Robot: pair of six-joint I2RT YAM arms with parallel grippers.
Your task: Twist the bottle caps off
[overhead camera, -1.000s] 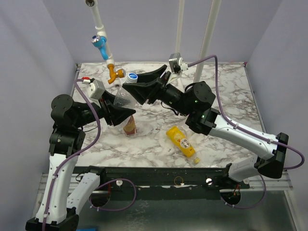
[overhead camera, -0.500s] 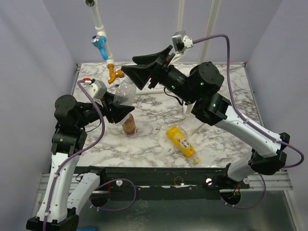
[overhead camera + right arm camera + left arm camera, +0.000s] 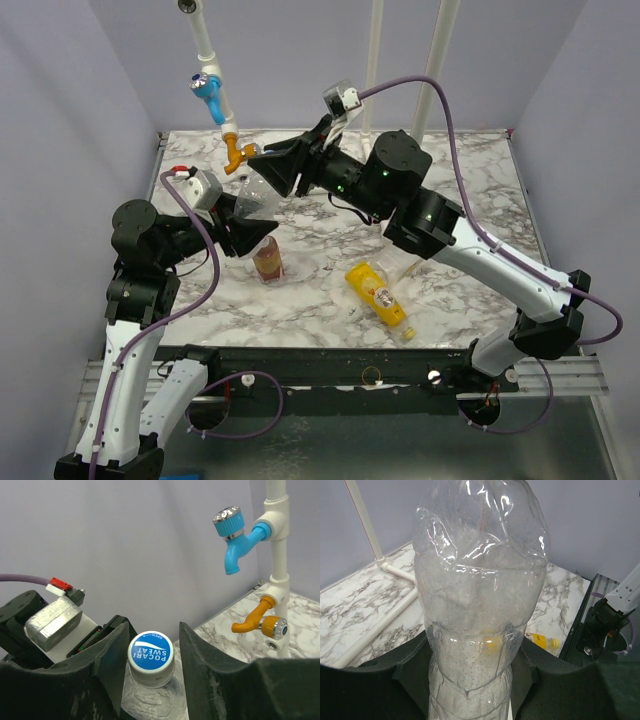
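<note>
Wide clear bottle (image 3: 480, 605) raised and tilted, blue-and-white cap (image 3: 150, 652) on, brown bottle (image 3: 268, 260) upright, yellow bottle (image 3: 378, 293) lying flat

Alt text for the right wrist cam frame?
A blue-and-white bottle cap sits between the black fingers of the right gripper, atop a clear bottle. Behind are the left arm's grey wrist camera, a blue tap and an orange tap on a white pipe, and a marble table.

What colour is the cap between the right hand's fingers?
The cap is blue with white lettering; right wrist view shows it best.
</note>
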